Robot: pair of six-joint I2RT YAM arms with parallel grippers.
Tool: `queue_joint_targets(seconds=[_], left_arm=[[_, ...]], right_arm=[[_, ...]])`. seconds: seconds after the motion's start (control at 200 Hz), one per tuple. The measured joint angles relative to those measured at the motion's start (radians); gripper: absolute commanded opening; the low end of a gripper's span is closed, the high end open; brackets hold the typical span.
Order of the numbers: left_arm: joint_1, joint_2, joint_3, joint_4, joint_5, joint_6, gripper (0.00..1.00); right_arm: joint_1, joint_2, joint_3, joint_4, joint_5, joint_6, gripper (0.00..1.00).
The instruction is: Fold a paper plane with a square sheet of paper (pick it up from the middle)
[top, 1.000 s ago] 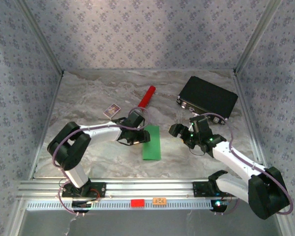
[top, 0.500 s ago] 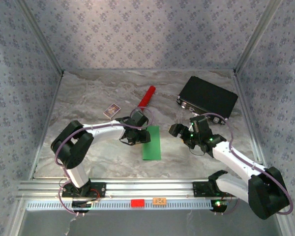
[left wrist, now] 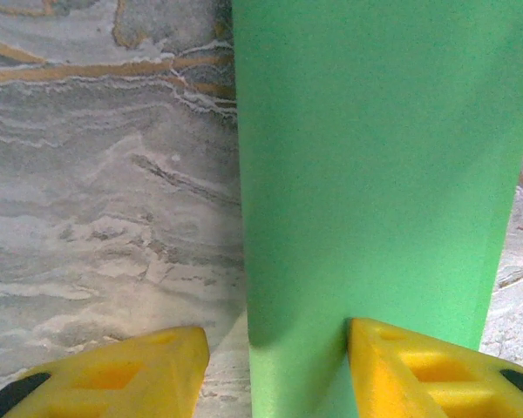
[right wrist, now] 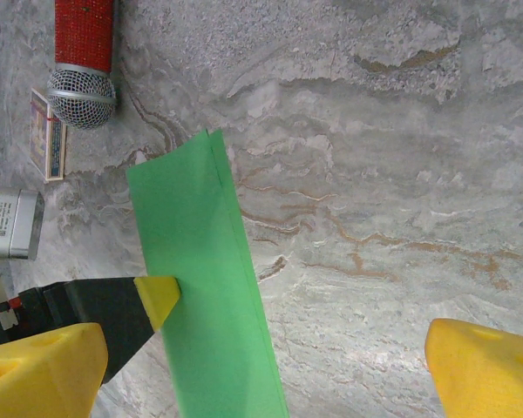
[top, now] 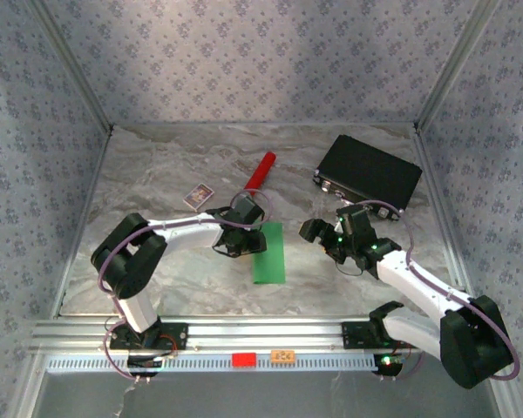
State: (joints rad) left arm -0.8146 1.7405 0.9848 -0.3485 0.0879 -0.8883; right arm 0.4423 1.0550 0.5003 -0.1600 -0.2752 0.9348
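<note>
1. The green sheet of paper (top: 268,252) lies flat on the tabletop (top: 157,165), between my two arms. It looks folded into a long strip.
2. My left end effector (left wrist: 275,366) is low at the strip's left long edge. Its jaws are partly open and grip nothing. One yellow finger (left wrist: 427,370) is over the paper, and the other is over bare tabletop.
3. My right end effector (right wrist: 261,374) hangs wide open and empty, near the paper's other side but not touching it.
4. I think the job now is to get hold of that edge for the next fold.
5. I want to go slowly, because thin paper slides or wrinkles if I push it sideways.
6. I could press the right end effector down on the far side to stop the strip from sliding.
7. I should stay away from the red microphone (right wrist: 84,52) near the strip's far end.
</note>
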Motion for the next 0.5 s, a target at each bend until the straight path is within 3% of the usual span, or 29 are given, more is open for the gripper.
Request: queue_joint_targets(seconds=[0.5], left_arm=[[-0.011, 0.029, 0.05, -0.061, -0.015, 0.055, 0.51]], right_arm=[[0.0, 0.0, 0.0, -0.001, 0.002, 0.0, 0.96]])
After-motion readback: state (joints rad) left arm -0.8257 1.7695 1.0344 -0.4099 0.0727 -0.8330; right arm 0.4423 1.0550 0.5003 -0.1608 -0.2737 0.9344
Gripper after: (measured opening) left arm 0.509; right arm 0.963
